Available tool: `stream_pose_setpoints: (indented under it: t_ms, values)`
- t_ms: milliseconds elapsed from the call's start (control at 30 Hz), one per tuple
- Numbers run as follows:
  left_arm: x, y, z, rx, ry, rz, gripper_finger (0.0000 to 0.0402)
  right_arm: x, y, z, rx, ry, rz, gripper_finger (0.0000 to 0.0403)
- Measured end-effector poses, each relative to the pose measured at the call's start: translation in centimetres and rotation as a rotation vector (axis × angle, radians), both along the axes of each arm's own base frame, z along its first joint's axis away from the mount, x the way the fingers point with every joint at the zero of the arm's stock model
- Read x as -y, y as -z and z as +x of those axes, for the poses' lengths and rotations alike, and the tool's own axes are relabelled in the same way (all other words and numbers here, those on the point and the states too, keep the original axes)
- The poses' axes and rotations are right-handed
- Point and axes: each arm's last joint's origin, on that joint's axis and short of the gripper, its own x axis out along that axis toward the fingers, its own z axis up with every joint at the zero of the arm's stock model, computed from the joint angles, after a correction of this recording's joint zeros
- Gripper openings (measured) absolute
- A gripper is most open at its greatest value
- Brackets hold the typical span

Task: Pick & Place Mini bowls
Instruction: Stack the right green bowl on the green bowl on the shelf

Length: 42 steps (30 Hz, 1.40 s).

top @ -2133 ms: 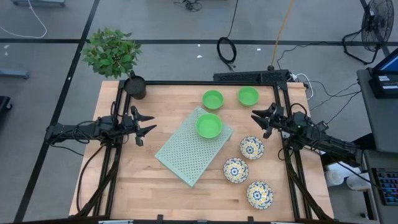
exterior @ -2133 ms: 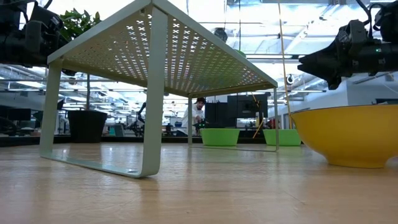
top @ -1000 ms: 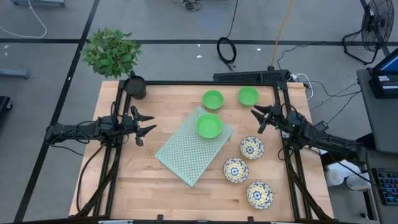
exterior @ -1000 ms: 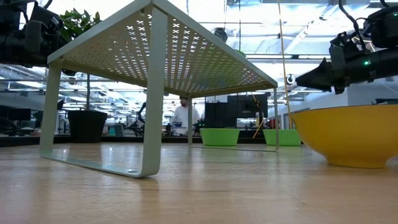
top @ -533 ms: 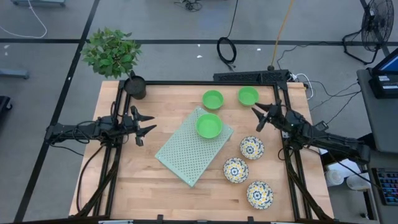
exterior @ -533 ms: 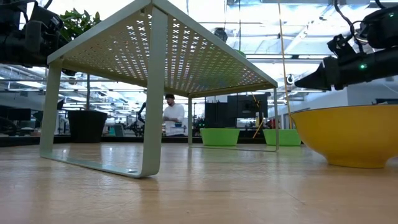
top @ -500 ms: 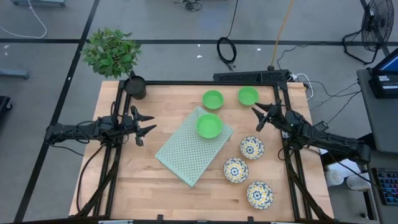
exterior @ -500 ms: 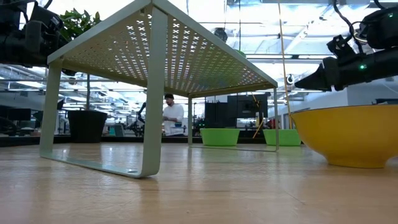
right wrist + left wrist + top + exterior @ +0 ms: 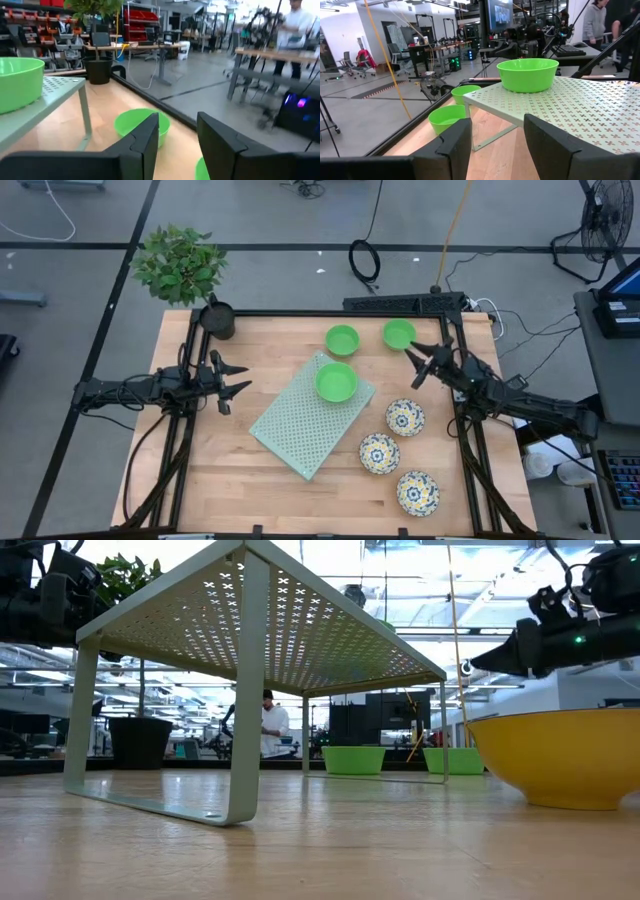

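Three plain green bowls show in the high view: two on the table near the far edge (image 9: 342, 340) (image 9: 399, 334), one on top of the pale green perforated stand (image 9: 336, 382). Three floral bowls (image 9: 405, 417) (image 9: 379, 453) (image 9: 417, 492) sit on the table's right half, toward the near edge. My right gripper (image 9: 413, 365) hovers open just near-right of the far-right green bowl; in its wrist view (image 9: 177, 145) two green bowls (image 9: 137, 125) (image 9: 202, 170) lie ahead. My left gripper (image 9: 243, 378) waits open left of the stand.
The perforated stand (image 9: 305, 420) is raised on legs (image 9: 245, 740) and lies slanted across the table's middle. A black plant pot (image 9: 217, 319) stands at the far-left corner. A yellow bowl wall (image 9: 560, 755) fills the low view's right. A person (image 9: 268, 725) stands far behind the table.
My right gripper has moved toward the table's far edge, closing on the far-right green bowl, and has stayed open. The bowls and the stand have kept their places. The person in the room behind has walked leftward in the low view.
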Motion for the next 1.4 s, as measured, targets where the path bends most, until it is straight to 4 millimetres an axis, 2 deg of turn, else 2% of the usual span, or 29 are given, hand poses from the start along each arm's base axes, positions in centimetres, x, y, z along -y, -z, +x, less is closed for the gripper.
stream_pose_setpoints:
  t_ms: [333,567,667,967,1167,1233,1333,1400]
  values:
    - [0.0,0.0,0.0,0.000,0.000,0.000,0.0182,0.0,0.0,0.1,0.159,0.000,0.206,0.0121]
    - [0.0,0.0,0.0,0.000,0.000,0.000,0.0182,-0.1,0.4,0.2,0.276,-0.060,0.451,0.0121]
    - [0.0,0.0,0.0,0.000,0.000,0.000,0.0182,-0.2,0.5,0.3,0.270,-0.079,0.469,0.0121]
    - [0.0,0.0,0.0,0.000,0.000,0.000,0.0182,-0.2,0.6,0.3,0.157,-0.086,0.323,0.0121]
    - [0.0,0.0,0.0,0.000,0.000,0.000,0.0182,0.3,0.9,0.0,0.085,0.119,0.263,0.0122]
    - [0.0,0.0,0.0,0.000,0.000,0.000,0.0182,0.5,-0.1,0.3,-0.010,0.149,0.254,0.0122]
    - [0.0,0.0,0.0,0.000,0.000,0.000,0.0182,1.1,-3.2,1.1,-0.109,0.224,0.268,0.0123]
    - [0.0,0.0,0.0,0.000,0.000,0.000,0.0182,1.8,-4.2,1.7,-0.255,0.303,0.308,0.0128]
